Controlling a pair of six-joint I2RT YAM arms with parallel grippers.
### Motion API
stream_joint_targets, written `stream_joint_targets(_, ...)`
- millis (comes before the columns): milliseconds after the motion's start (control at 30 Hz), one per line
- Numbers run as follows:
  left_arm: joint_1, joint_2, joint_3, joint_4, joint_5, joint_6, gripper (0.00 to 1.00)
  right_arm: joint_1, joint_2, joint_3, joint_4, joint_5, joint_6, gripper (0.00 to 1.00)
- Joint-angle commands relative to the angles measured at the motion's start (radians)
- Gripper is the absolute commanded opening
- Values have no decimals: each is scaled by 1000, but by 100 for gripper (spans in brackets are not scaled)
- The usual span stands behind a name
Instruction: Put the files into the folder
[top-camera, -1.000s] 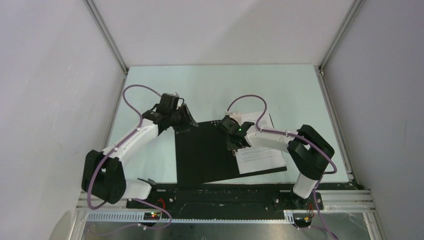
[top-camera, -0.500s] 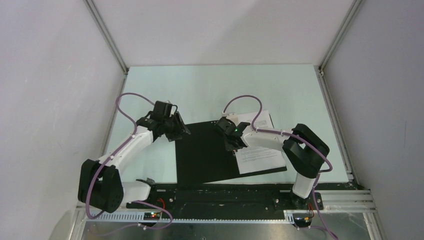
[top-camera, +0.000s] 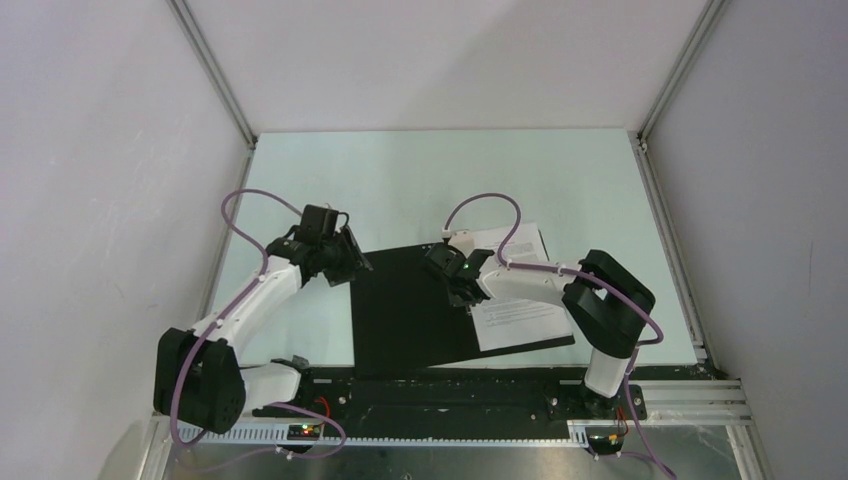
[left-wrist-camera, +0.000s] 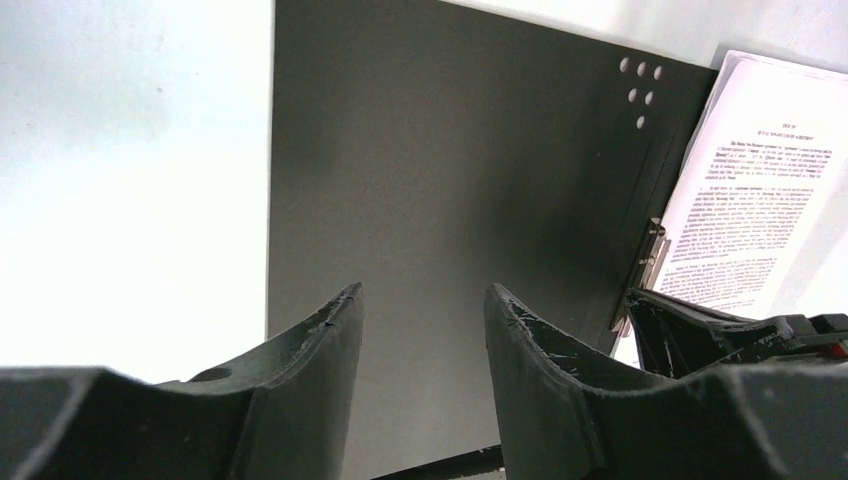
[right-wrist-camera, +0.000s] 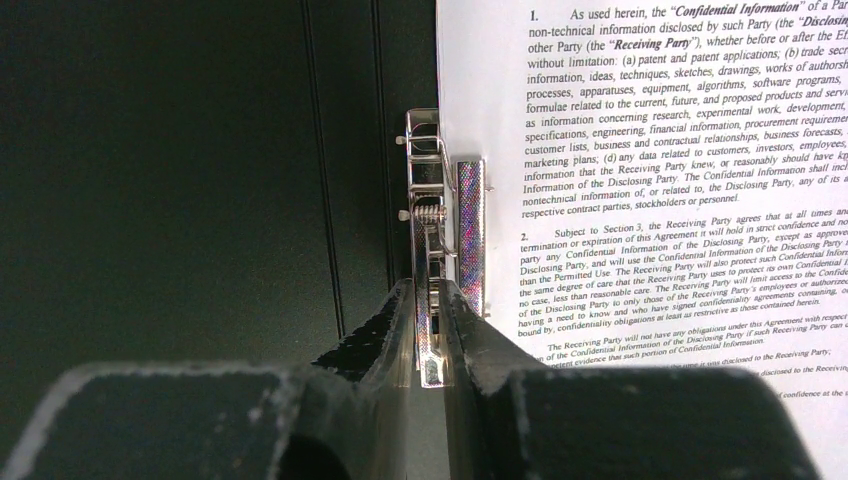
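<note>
The files (right-wrist-camera: 650, 150) lie on the open folder's (top-camera: 410, 310) right half, edge at the clip (right-wrist-camera: 440, 230). The right gripper (right-wrist-camera: 428, 300) pinches the clip's lever — a thin hold; a slip could snap it down on skewed sheets. The left gripper (left-wrist-camera: 425, 300) gapes empty above the left flap — nothing pins the folder, so it may slide.

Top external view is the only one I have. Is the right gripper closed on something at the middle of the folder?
Observer: Yes. In the right wrist view the right gripper is shut on the near end of the metal clip.
Operator: Is the paper under that clip?
Observer: The clip's flat bar appears to lie over the left edge of the files. I cannot tell how many sheets there are.
Operator: And the left gripper?
Observer: The left wrist view shows the left gripper open, with nothing between its fingers, above the black inside of the folder.
</note>
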Motion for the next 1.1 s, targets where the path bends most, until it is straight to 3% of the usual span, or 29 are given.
stream_joint_targets(0, 10, -39, -12, -3, -30, -1, 53, 29, 24, 2, -96, -9, 50, 18)
stream_joint_targets(467, 16, -21, -18, -2, -11, 20, 53, 38, -12, -5, -101, -14, 87, 19)
stream_joint_targets(733, 18, -24, -19, -1, 3, 37, 54, 23, 46, -27, -50, -77, 81, 14)
stream_joint_targets(833, 22, -24, -20, -2, 18, 55, 55, 9, 40, -28, -52, -75, 69, 3)
stream_joint_targets(1067, 24, 3, -13, 0, 46, 95, 68, -67, -142, -18, -64, -82, 2, 0)
